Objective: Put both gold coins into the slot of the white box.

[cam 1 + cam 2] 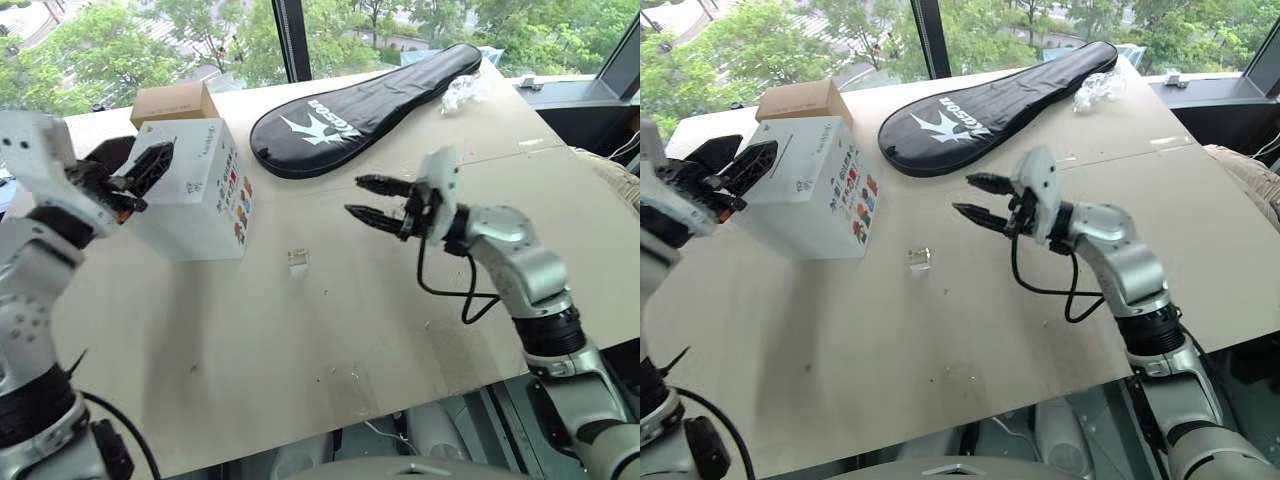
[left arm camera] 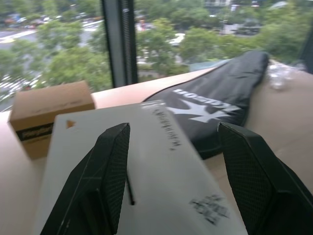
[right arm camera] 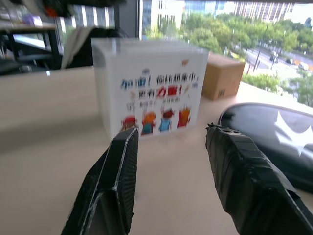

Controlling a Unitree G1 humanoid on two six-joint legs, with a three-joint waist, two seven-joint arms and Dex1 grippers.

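Note:
The white box (image 1: pixel 205 205) stands on the table at the left, with colourful marks on its side facing the right gripper. Its slot (image 2: pixel 130 190) is a thin dark slit in the top face, seen close beside one finger in the left wrist view. My left gripper (image 1: pixel 148 166) hovers over the box's top left edge, open, with nothing between its fingers. My right gripper (image 1: pixel 368 200) hangs above the table's middle, pointing left toward the box, open and empty. A gold coin is in view in the small clear holder on the table.
A small clear plastic holder (image 1: pixel 298 260) lies on the table between the box and the right gripper. A brown cardboard box (image 1: pixel 172 102) sits behind the white box. A black racket bag (image 1: pixel 370 105) and crumpled clear plastic (image 1: pixel 465 90) lie at the back.

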